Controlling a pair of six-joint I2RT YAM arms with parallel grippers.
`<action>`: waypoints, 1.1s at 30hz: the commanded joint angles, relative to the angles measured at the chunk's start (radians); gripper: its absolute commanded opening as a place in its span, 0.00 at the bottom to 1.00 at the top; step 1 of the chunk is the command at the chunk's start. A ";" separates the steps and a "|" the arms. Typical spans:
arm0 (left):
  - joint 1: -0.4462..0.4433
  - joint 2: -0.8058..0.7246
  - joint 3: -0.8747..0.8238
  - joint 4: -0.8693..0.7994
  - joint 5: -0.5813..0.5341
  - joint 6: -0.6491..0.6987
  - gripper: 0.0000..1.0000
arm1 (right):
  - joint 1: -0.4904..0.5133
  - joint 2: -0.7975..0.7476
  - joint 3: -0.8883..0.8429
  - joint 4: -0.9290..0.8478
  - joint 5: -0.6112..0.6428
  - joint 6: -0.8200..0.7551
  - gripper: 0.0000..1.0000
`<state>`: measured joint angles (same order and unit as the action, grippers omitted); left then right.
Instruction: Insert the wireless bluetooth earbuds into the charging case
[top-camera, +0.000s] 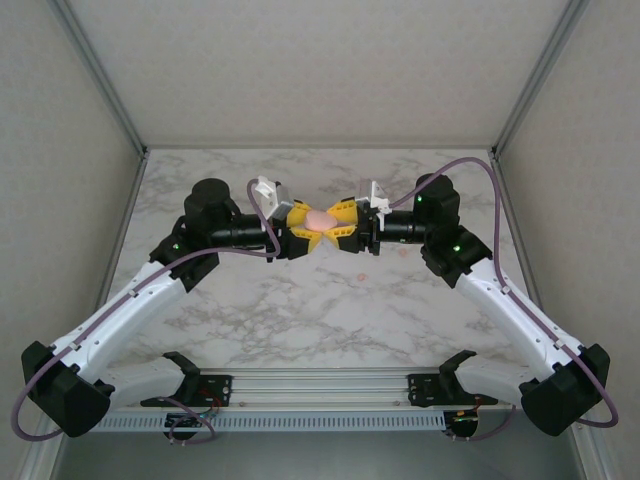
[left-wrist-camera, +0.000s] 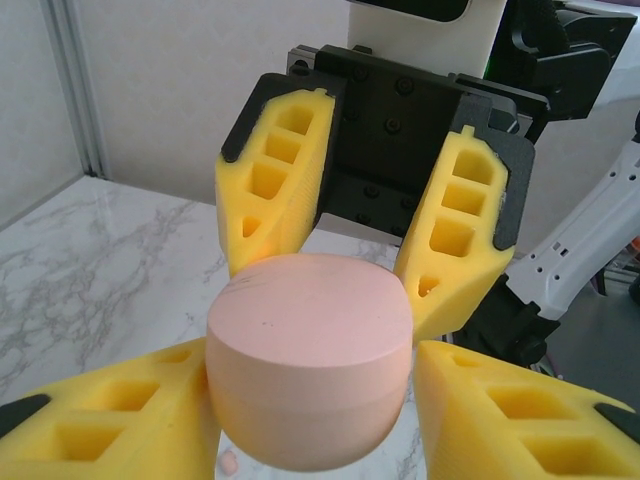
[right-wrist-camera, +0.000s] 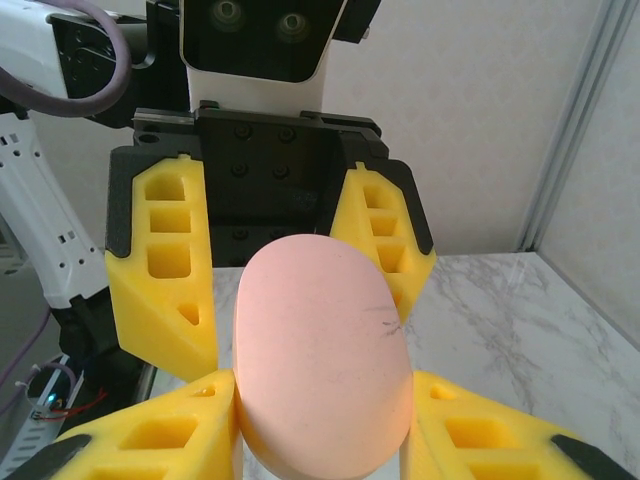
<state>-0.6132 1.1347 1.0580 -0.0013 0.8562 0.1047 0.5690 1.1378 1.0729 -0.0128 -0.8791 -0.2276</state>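
A peach-pink, pebble-shaped charging case hangs above the middle of the table with its lid closed, held from both sides. My left gripper is shut on the near end of the case, a yellow finger on each flank. My right gripper is shut on the opposite end of the case. In the top view the left gripper and the right gripper meet nose to nose. A tiny pink speck lies on the marble below the case.
White marble table with grey walls on three sides and metal corner posts. A faint pinkish speck and another speck lie right of centre, too small to identify. Both arm bases and a rail sit along the near edge.
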 joint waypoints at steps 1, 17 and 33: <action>0.003 0.003 0.024 0.005 0.029 0.000 0.49 | -0.006 -0.003 -0.013 0.032 0.016 0.013 0.38; 0.001 0.014 0.033 0.012 0.051 -0.025 0.39 | -0.005 0.007 -0.008 0.006 0.033 0.007 0.38; 0.000 0.020 0.040 0.012 0.068 -0.031 0.49 | -0.005 0.005 -0.007 0.012 0.033 0.001 0.38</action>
<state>-0.6086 1.1496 1.0626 -0.0017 0.8654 0.0845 0.5674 1.1393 1.0672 -0.0151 -0.8665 -0.2203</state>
